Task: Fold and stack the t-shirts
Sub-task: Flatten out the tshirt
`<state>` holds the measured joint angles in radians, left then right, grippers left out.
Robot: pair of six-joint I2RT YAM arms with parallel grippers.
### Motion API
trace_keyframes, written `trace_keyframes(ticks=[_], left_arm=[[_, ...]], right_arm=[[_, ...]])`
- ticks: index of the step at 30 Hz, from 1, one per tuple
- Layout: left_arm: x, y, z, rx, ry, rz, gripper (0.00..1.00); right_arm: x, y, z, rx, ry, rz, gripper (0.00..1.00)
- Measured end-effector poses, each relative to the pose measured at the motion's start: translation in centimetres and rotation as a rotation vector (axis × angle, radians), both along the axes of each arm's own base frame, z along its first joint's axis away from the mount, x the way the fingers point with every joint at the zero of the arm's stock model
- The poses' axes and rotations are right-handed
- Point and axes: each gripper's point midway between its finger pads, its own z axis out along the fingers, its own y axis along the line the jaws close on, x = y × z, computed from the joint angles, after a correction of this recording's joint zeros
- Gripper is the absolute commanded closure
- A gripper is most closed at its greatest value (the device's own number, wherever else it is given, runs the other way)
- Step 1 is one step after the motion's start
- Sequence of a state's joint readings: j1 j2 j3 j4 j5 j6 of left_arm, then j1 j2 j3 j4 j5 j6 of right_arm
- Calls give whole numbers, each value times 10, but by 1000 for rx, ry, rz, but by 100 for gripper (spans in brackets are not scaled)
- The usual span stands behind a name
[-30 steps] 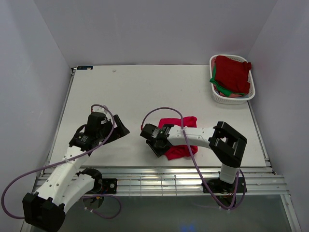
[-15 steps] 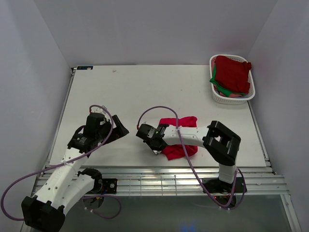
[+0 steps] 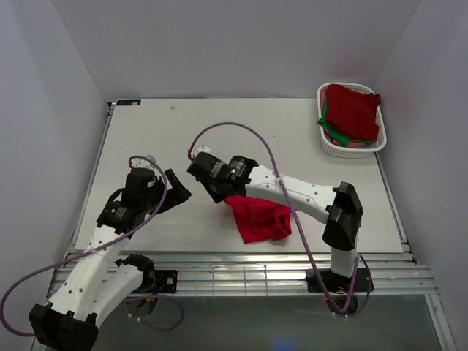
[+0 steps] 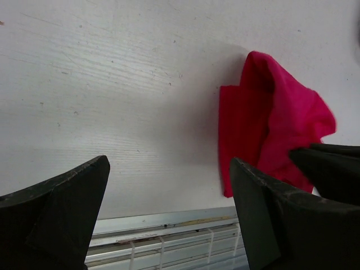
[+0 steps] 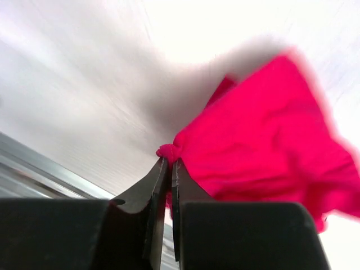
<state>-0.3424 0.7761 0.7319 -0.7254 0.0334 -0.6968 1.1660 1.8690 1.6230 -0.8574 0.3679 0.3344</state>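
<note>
Crimson t-shirt (image 3: 259, 218) — soft, rumpled — pinched in right jaws.

The table (image 3: 219, 131) has a matt white top that looks smooth from above, but close up it is finely grained and lightly scuffed. Along the table's near edge runs a bare metal rail (image 3: 241, 272) with a dull silver sheen. Over the table's near middle, the t-shirt (image 3: 259, 218) is soft crimson cloth, matt and creased. At the table's far right corner, a basket (image 3: 336, 150) of white slotted plastic has a dark red shirt (image 3: 352, 110) above a strip of green cloth (image 3: 329, 130), both matt. The arms (image 3: 307, 199) wear smooth white plastic shells. The left gripper (image 4: 169, 211) and right gripper (image 5: 170, 169) look like hard, matt black plastic. The walls (image 3: 241, 44) around the table are plain, matt and pale.
</note>
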Motion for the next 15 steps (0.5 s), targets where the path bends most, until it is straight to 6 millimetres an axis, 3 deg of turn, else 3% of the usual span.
trace_keyframes(ticks=[2, 4, 6, 8, 10, 12, 15], left_arm=[[2, 3, 3, 9, -7, 17, 2], [3, 6, 6, 16, -13, 33, 2], [5, 8, 8, 20, -20, 47, 2], [6, 9, 12, 21, -24, 56, 2], [7, 10, 17, 22, -33, 66, 2], [10, 11, 25, 20, -51, 79, 2], [14, 13, 37, 17, -84, 96, 2]], right_arm=[[19, 28, 69, 143, -98, -17, 92], [31, 40, 137, 286, -194, -40, 92], [33, 28, 190, 374, -263, -67, 92], [30, 7, 215, 399, -301, -96, 92], [26, -20, 227, 388, -324, -135, 92], [24, -43, 221, 352, -333, -179, 92], [21, -90, 175, 219, -303, -265, 92]])
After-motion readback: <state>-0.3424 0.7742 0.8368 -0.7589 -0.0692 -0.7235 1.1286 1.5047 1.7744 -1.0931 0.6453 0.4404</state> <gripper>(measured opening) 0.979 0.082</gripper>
